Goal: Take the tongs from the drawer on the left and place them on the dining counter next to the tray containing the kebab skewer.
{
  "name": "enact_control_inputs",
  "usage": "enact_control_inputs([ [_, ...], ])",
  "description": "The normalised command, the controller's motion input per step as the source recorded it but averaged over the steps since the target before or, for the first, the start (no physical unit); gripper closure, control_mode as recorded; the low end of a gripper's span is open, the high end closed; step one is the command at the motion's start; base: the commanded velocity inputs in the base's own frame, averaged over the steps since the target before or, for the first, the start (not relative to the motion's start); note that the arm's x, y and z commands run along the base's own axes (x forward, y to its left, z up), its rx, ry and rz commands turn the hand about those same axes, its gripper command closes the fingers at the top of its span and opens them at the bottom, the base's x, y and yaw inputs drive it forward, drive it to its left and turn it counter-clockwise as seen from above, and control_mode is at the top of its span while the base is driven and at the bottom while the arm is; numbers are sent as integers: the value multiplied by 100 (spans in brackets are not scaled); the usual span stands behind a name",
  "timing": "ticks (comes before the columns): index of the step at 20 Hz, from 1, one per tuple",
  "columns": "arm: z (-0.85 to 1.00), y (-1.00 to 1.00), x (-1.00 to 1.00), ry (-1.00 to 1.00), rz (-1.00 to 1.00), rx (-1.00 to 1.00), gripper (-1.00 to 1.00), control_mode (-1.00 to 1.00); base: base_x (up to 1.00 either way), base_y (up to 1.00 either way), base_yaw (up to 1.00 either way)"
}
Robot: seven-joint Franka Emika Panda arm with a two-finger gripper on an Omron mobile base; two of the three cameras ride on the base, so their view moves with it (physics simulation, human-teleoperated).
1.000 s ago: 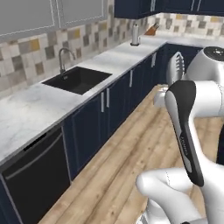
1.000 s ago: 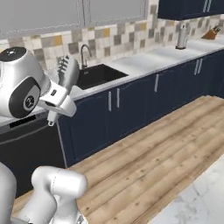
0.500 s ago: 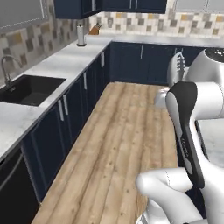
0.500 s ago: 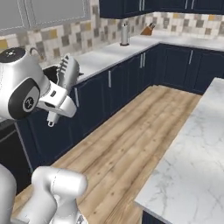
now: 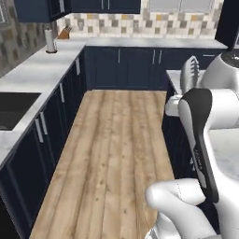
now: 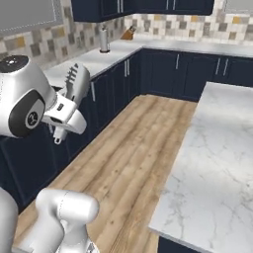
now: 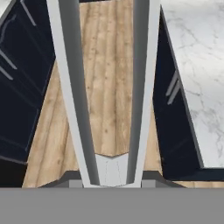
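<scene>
My gripper (image 6: 68,104) is shut on the tongs (image 6: 77,80), held up in front of my arm over the aisle. The tongs (image 5: 188,74) are slim and silvery-grey and point upward. In the hand view their two thin arms (image 7: 72,87) run up from the gripper (image 7: 111,174) and spread apart above the wooden floor. The dining counter (image 6: 220,143), white veined marble on a navy base, lies to the right; its top (image 7: 199,65) also fills the hand view's right side. The drawer, the tray and the kebab skewer are out of view.
A marble worktop (image 5: 32,70) over navy cabinets (image 5: 56,116) runs along the left wall, with a black sink (image 5: 9,112), a paper-towel holder (image 5: 50,41) and a knife block (image 5: 65,31). More navy cabinets (image 6: 163,69) close the far end. A wooden floor aisle (image 5: 116,154) runs between.
The whole picture has swung as the base turned: the sink slid off to the left and the dining counter came in at the right. The grip on the tongs is unchanged.
</scene>
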Motion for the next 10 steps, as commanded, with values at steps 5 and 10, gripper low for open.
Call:
enact_control_inputs([
  [5, 0, 0, 0, 0, 0, 0, 100, 100, 94, 57, -8],
  [10, 0, 0, 0, 0, 0, 0, 100, 100, 100, 28, 0],
])
